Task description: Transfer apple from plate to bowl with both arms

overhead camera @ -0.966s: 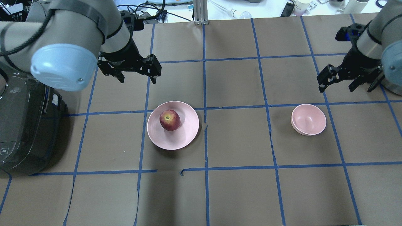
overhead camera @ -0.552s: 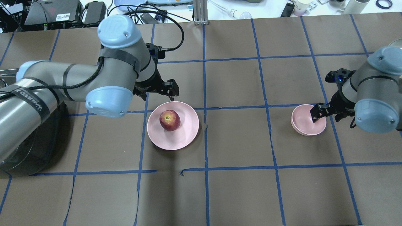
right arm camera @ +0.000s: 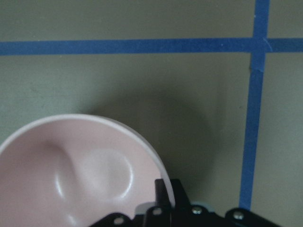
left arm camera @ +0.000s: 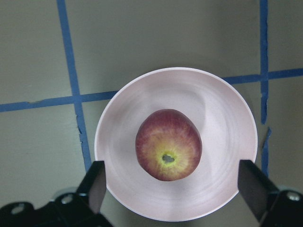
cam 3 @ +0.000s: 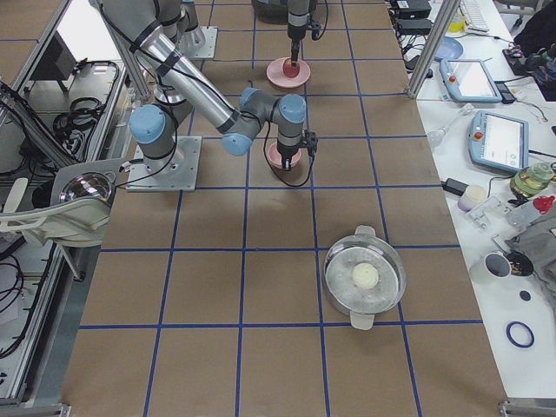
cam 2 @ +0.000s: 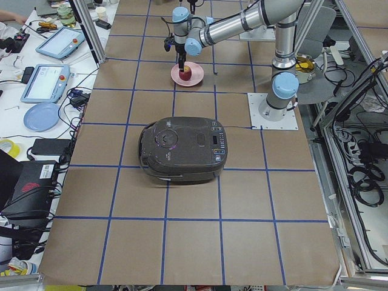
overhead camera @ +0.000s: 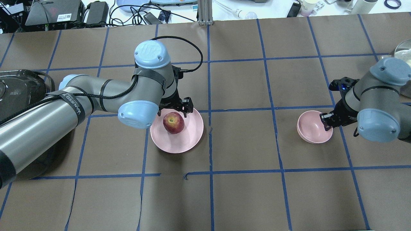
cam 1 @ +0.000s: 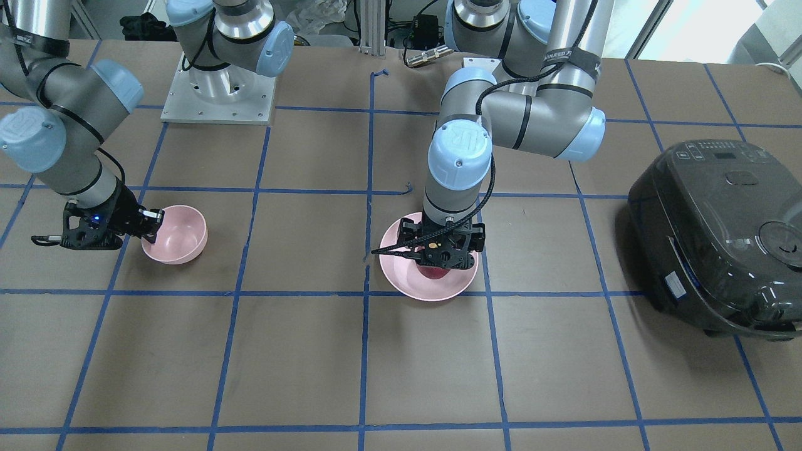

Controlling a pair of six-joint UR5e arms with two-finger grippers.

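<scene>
The red apple [overhead camera: 173, 122] lies on the pale pink plate [overhead camera: 189, 138] left of centre. My left gripper [overhead camera: 174, 109] hangs just above the apple, open wide. In the left wrist view its fingers [left arm camera: 97, 187] stand on either side of the apple [left arm camera: 168, 144] without touching it, over the plate [left arm camera: 218, 118]. The small pink bowl [overhead camera: 310, 128] sits at the right. My right gripper [overhead camera: 326, 122] is shut on the bowl's near rim [right arm camera: 163, 184], one finger inside and one outside. In the front view the left gripper [cam 1: 442, 254] hides most of the apple [cam 1: 432, 272].
A black rice cooker [cam 1: 714, 238] stands on the robot's left side of the table, next to the left arm [overhead camera: 48, 115]. A metal pot with a glass lid [cam 3: 365, 278] stands beyond the right arm. Blue tape lines grid the brown table.
My left arm swung in and came down from behind the plate to over the apple. My right arm came down to the bowl and closed on its rim; the bowl shifted slightly.
</scene>
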